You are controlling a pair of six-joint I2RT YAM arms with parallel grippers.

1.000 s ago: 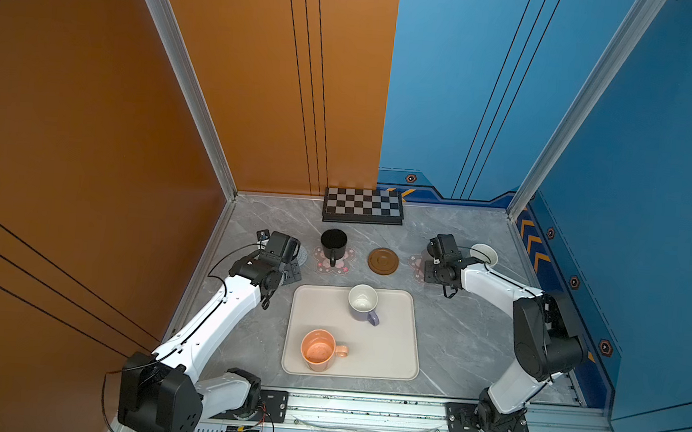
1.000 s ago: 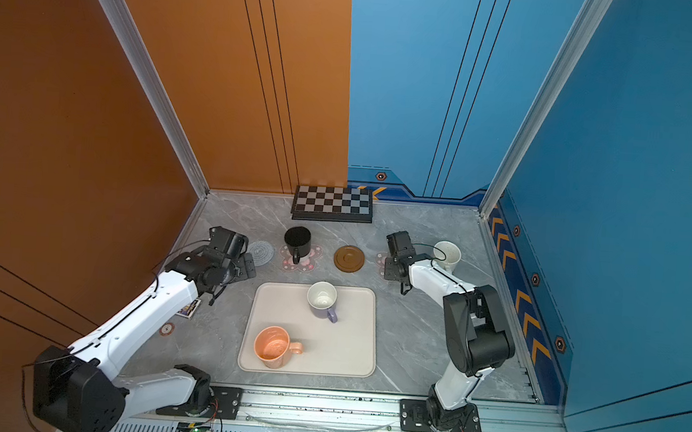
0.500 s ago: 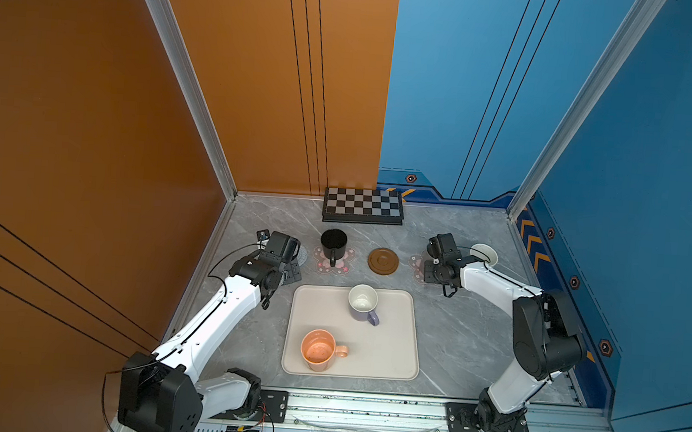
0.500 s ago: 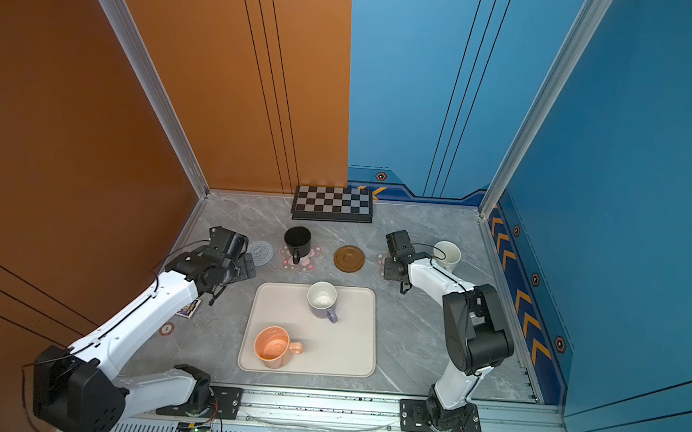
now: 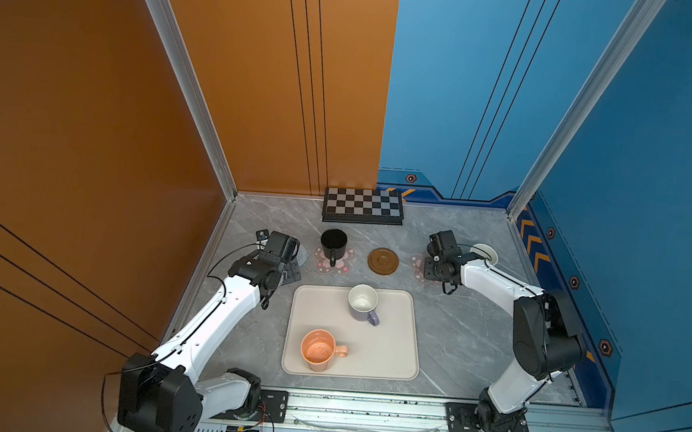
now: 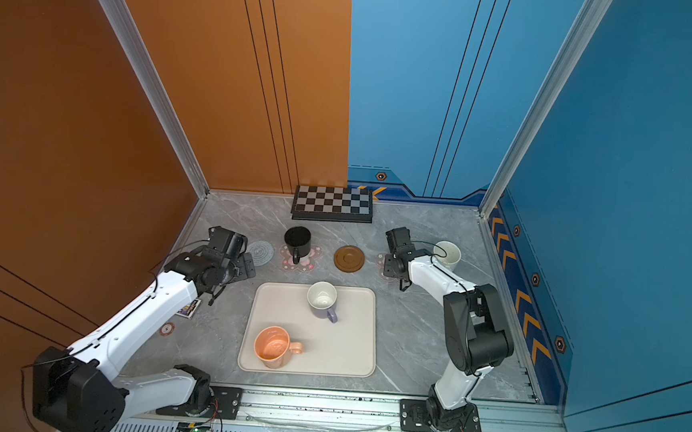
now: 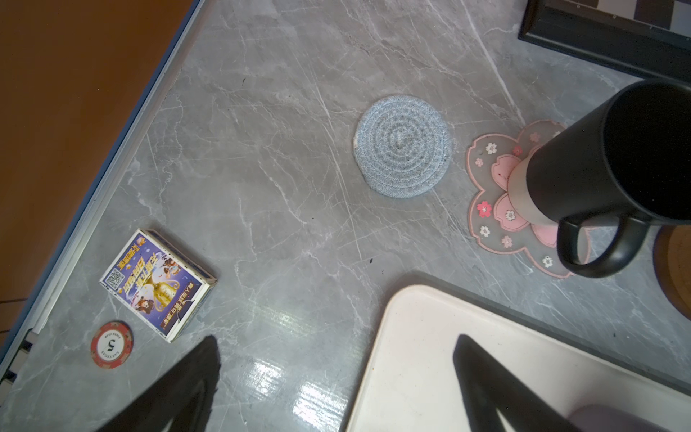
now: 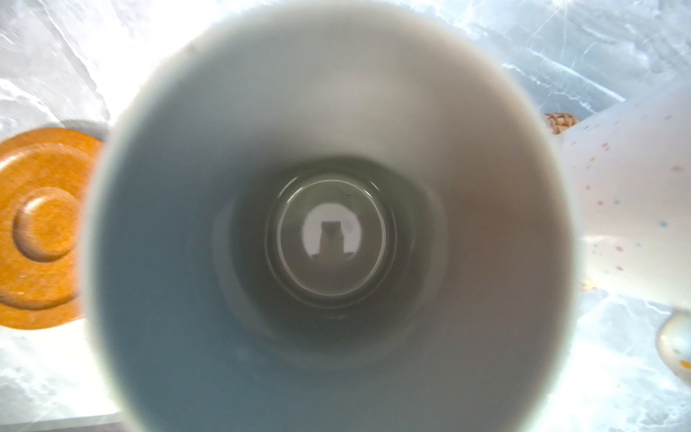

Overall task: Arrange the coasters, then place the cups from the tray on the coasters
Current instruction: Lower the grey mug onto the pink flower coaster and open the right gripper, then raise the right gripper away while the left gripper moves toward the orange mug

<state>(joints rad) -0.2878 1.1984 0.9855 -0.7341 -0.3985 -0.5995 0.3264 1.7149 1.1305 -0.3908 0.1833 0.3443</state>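
My right gripper (image 5: 432, 269) hangs over a pink flower coaster (image 5: 416, 263). Its wrist view looks straight down into a grey cup (image 8: 329, 232), and its fingers are hidden. A white speckled cup (image 5: 484, 254) stands on the rattan coaster (image 8: 561, 121). A black cup (image 5: 333, 243) sits on the other pink coaster (image 7: 493, 194). The brown coaster (image 5: 383, 261) and blue-grey coaster (image 7: 403, 146) are bare. My left gripper (image 7: 336, 374) is open over the corner of the tray (image 5: 393, 353). On the tray stand a lavender cup (image 5: 362, 303) and an orange cup (image 5: 318, 350).
A checkerboard (image 5: 362, 205) lies against the back wall. A small card box (image 7: 157, 282) and a red poker chip (image 7: 111, 345) lie near the left wall, beside my left arm. Walls close in the left, back and right sides.
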